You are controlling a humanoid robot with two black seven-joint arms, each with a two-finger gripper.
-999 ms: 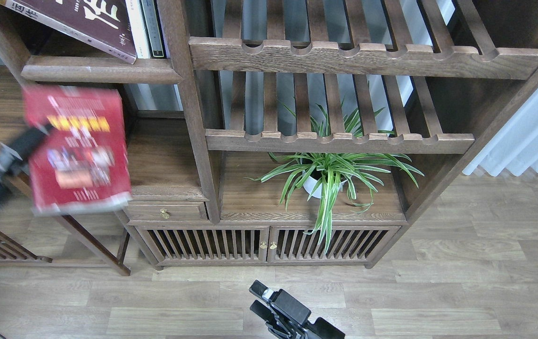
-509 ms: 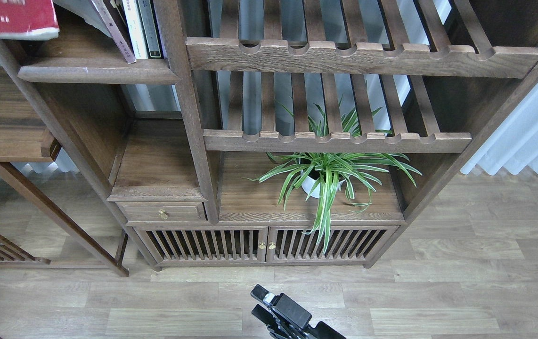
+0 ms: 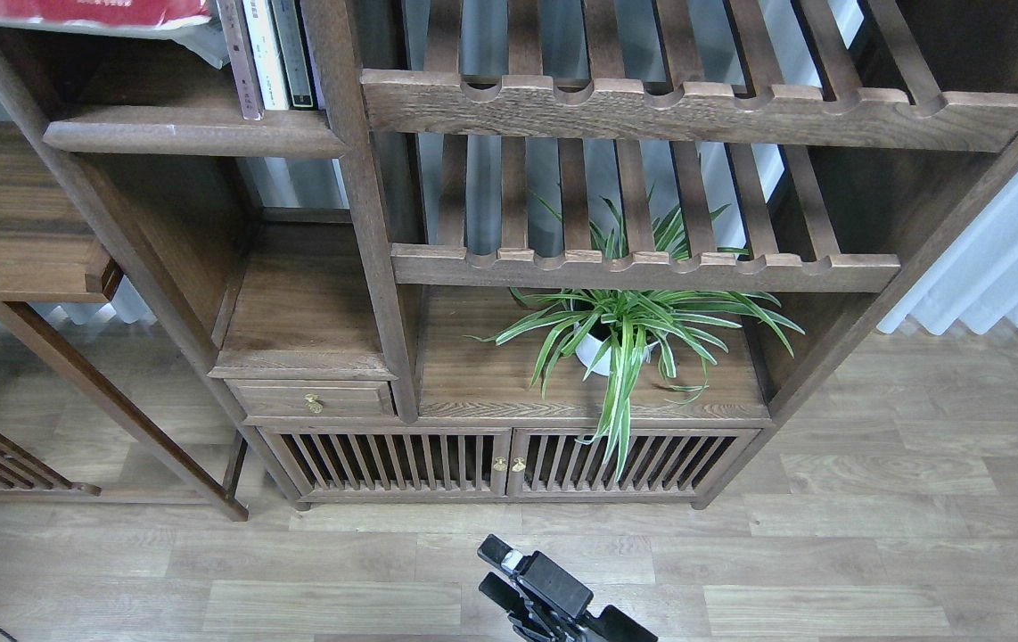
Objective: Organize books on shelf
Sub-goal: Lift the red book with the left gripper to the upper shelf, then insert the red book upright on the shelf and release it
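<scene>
One gripper [image 3: 496,571] shows at the bottom edge, low over the floor, its two fingers parted and holding nothing. Up at the shelf's [image 3: 192,134] top-left corner, one red book [image 3: 90,12] hangs above the plank. Three thin upright books [image 3: 268,53] stand at the shelf's right end.

Only one arm shows, at the near bottom edge just right of centre. Its right gripper [image 3: 498,571] points up and to the left, two dark fingers [image 3: 495,550] standing slightly apart with nothing between them. The left arm is out of sight.
</scene>
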